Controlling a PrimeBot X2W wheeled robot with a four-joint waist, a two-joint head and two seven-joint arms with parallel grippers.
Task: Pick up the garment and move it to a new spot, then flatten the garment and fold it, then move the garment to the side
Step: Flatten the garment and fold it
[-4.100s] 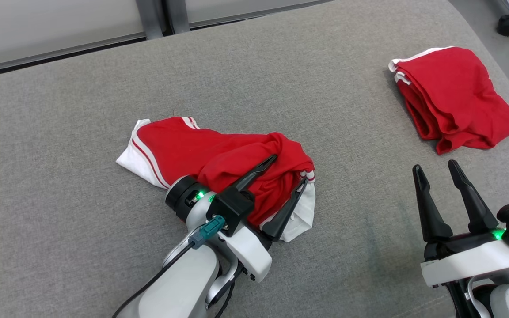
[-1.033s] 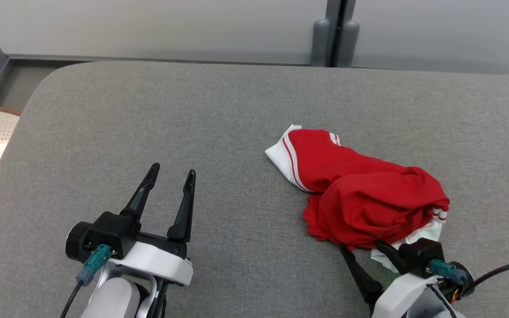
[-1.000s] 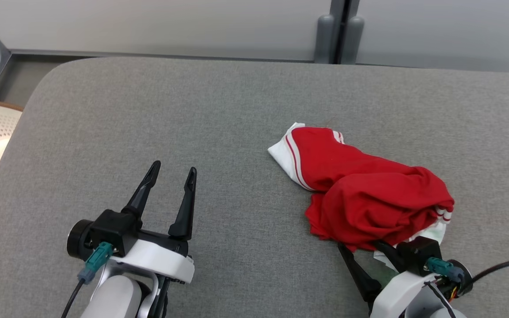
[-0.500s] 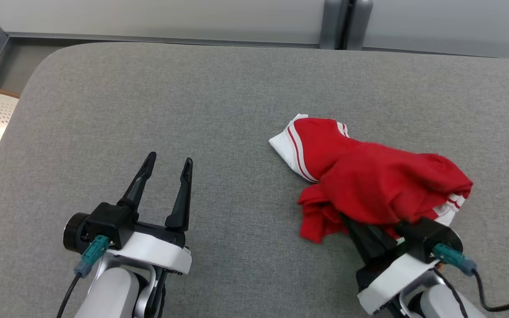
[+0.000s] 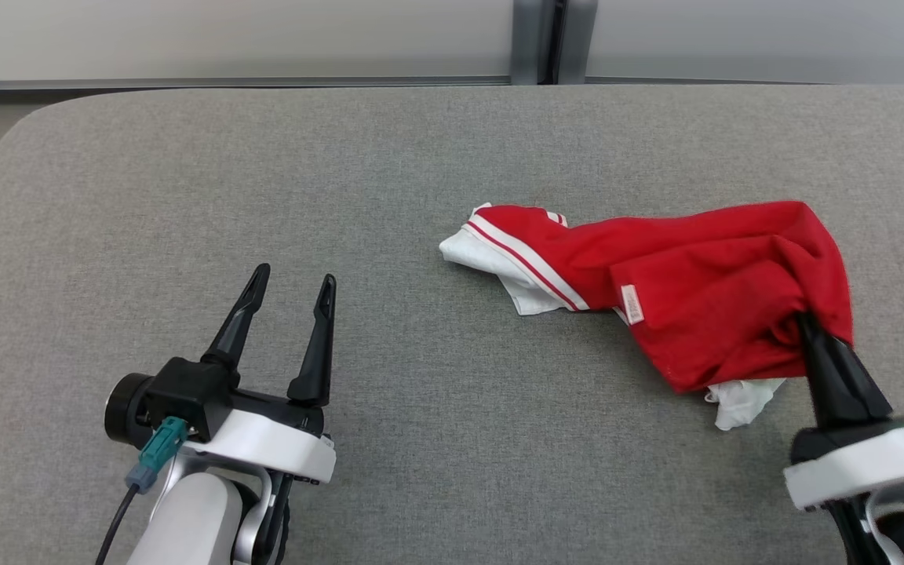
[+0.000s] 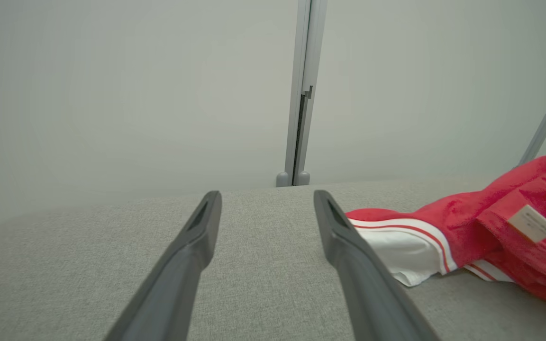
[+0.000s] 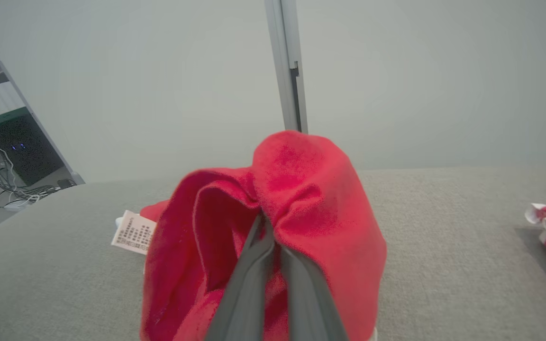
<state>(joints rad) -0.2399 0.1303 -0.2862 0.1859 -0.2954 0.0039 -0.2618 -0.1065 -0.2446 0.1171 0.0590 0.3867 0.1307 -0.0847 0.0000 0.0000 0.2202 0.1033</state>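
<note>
Pinches the garment (image 5: 695, 275) by its right end in the clamped right tool (image 5: 802, 318) — risks slipping off that thin bunch mid-move. Holds left tool (image 5: 293, 276) apart, empty.

1. The left gripper (image 6: 267, 194) holds its two dark fingers wide apart, with nothing between them, over the grey cushion (image 6: 263, 284).
2. The red garment (image 6: 491, 227) lies on the cushion to the right, white striped band towards the gripper.
3. A white label (image 6: 532, 223) shows on the red cloth.
4. A grey post (image 6: 301, 94) stands against the pale wall (image 6: 112, 94) at the far edge.
</note>
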